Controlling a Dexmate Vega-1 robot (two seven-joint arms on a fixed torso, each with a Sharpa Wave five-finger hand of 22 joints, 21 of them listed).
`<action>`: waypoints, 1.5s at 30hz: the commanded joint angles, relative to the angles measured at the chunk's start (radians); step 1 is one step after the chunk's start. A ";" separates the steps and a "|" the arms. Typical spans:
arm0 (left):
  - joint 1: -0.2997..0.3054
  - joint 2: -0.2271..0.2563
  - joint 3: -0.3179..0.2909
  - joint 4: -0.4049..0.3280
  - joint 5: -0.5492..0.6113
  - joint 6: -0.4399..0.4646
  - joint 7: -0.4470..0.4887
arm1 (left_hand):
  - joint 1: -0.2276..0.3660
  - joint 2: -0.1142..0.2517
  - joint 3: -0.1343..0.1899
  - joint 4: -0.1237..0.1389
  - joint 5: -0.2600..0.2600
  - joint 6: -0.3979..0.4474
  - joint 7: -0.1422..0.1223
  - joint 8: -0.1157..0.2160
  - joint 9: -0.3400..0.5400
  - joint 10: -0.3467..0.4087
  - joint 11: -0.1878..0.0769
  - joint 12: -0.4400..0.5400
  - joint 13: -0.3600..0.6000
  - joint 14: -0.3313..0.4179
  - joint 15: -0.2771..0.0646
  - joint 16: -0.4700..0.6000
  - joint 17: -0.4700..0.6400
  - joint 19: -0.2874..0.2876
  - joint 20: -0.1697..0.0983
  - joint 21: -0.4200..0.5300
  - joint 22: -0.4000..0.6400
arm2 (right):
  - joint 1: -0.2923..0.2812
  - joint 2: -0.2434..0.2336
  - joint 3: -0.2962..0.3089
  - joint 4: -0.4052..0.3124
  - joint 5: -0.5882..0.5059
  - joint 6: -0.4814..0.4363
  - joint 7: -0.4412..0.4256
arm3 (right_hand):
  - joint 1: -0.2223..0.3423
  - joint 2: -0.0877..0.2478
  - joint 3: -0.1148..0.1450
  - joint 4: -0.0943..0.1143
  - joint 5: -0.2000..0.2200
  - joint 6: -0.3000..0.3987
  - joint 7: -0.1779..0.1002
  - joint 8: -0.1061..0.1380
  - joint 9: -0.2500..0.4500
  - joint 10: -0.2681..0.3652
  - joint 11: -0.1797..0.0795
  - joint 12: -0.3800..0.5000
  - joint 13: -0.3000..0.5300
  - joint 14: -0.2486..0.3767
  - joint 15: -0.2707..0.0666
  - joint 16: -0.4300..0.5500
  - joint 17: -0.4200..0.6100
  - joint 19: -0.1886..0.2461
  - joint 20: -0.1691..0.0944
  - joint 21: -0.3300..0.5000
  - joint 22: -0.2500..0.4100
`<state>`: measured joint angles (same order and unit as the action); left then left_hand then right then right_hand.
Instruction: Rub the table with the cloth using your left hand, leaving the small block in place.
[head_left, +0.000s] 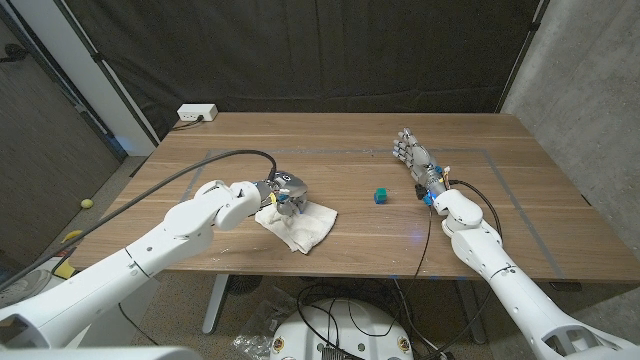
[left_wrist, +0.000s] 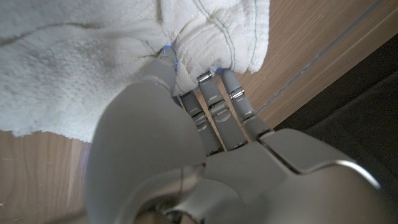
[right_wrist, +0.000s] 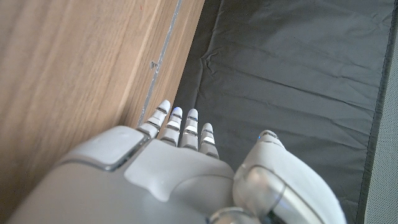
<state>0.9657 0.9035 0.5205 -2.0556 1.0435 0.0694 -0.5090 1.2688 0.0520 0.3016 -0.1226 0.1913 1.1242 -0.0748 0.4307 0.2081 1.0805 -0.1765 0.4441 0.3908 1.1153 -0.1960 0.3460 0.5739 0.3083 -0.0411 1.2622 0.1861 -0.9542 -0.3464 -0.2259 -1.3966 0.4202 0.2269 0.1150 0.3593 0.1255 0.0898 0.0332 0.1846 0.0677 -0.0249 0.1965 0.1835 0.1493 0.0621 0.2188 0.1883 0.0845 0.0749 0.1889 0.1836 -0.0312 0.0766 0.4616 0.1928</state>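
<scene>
Left hand (head_left: 277, 192) is pressing down on the cloth (head_left: 305, 226), lower centre-left of the head frame. In the left wrist view its fingers (left_wrist: 209, 106) are reaching into the bunched white cloth (left_wrist: 93, 62), tips buried in folds; whether they are pinching or only pushing, cannot tell. Block (head_left: 381, 195) is sitting mid-frame, well apart from the cloth, toward the right.

Step, as judged: rubbing is under way. Next strokes are calling for steady pressure, keeping short of the block.

Right hand (head_left: 415, 160) is idling at centre-right, fingers (right_wrist: 178, 124) extended, holding nothing.

Cloth's underside and the table beneath it are hidden.
</scene>
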 joint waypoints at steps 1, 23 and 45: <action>0.060 0.035 -0.039 -0.054 0.086 0.080 -0.005 | -0.006 0.003 0.009 0.004 0.006 0.009 0.013 0.001 0.004 0.022 -0.018 -0.001 0.099 0.006 -0.040 -0.005 0.006 -0.004 -0.023 0.008 0.001 | 0.007 -0.002 -0.006 0.002 -0.001 -0.001 0.008 | -0.009 0.001 0.009 0.002 -0.001 0.006 0.002 -0.003 0.002 0.008 0.001 0.003 0.002 0.003 0.007 0.003 0.002 0.002 0.005 -0.006 0.006; 0.112 0.003 -0.085 -0.068 0.143 0.163 0.087 | -0.284 -0.090 -0.141 0.140 0.095 -0.572 -0.097 -0.191 0.040 -0.513 0.038 -0.247 0.000 -0.609 0.033 -0.176 -0.069 -0.290 0.099 -0.110 -0.013 | 0.018 0.000 -0.005 0.019 -0.001 0.004 0.015 | -0.010 0.001 0.010 0.001 0.000 0.005 0.001 -0.004 0.002 0.007 0.000 0.003 0.002 0.002 0.009 0.003 0.001 0.003 0.007 -0.008 0.006; 0.294 -0.152 -0.350 -0.027 -0.336 0.123 0.661 | -0.547 -0.053 -0.272 0.277 0.178 -1.101 -0.143 -0.250 -0.005 -1.009 0.068 -0.260 -0.126 -1.059 0.178 -0.165 -0.230 -0.493 0.187 -0.347 -0.010 | 0.031 0.000 -0.030 -0.003 -0.019 -0.018 0.004 | -0.012 0.000 0.011 0.000 0.000 0.006 0.000 -0.003 0.002 0.007 0.001 0.002 0.002 0.003 0.006 0.003 0.001 0.005 0.007 -0.010 0.006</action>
<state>1.1983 0.8313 0.2772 -2.1145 0.9426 0.2434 -0.0752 0.7349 -0.0008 0.0363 0.1505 0.3666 0.0349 -0.2152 0.1810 0.2043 0.0814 -0.1073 0.1809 0.2673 0.0670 -0.0211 0.1778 0.3469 -0.1689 0.1359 0.9220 0.1748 -0.9290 -0.3456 -0.2425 -1.3847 0.4121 0.2246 0.1288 0.3551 0.1297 0.0926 0.0304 0.1846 0.0677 -0.0249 0.1965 0.1835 0.1493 0.0621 0.2188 0.1883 0.0845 0.0749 0.1889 0.1815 -0.0272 0.0806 0.4529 0.1928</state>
